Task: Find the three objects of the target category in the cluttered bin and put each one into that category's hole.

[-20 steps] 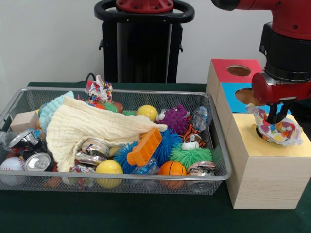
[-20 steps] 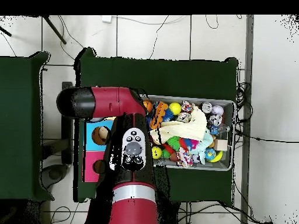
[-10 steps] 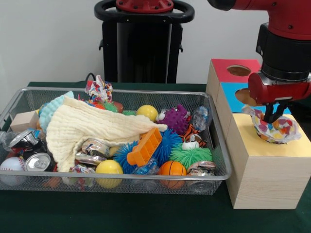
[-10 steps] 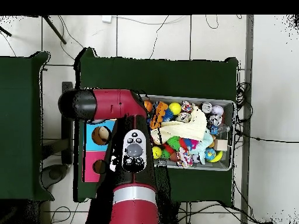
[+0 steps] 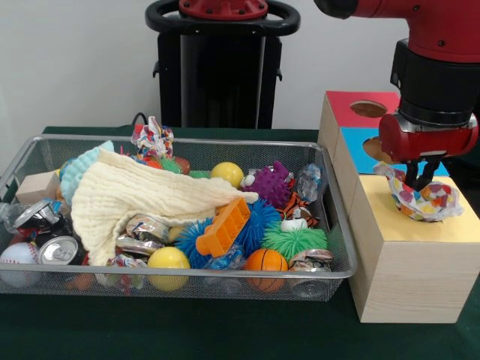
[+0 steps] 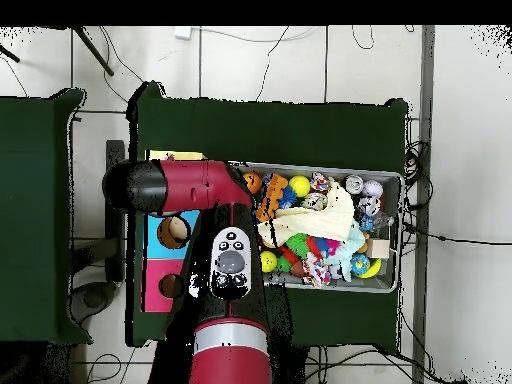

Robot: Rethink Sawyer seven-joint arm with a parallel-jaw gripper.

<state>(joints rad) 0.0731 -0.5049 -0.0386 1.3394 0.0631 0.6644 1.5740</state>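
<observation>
Sitting at the near right corner of the table, the yellow-topped box [image 5: 411, 259] has a cloth bundle [image 5: 426, 196] resting on its top, right over where its hole should be. The hole itself is hidden under the bundle. The gripper [image 5: 417, 178] hangs just above, with its dark fingers [image 5: 413, 175] pointing down into the top of the bundle. They pinch the cloth and have not let go. To do this step well, the robot should make sure the bundle drops fully into the hole, since it looks wide and could catch on the rim. Farther left, the wire bin [image 5: 187, 276] holds another cloth bundle [image 5: 153, 139] at its far edge.
</observation>
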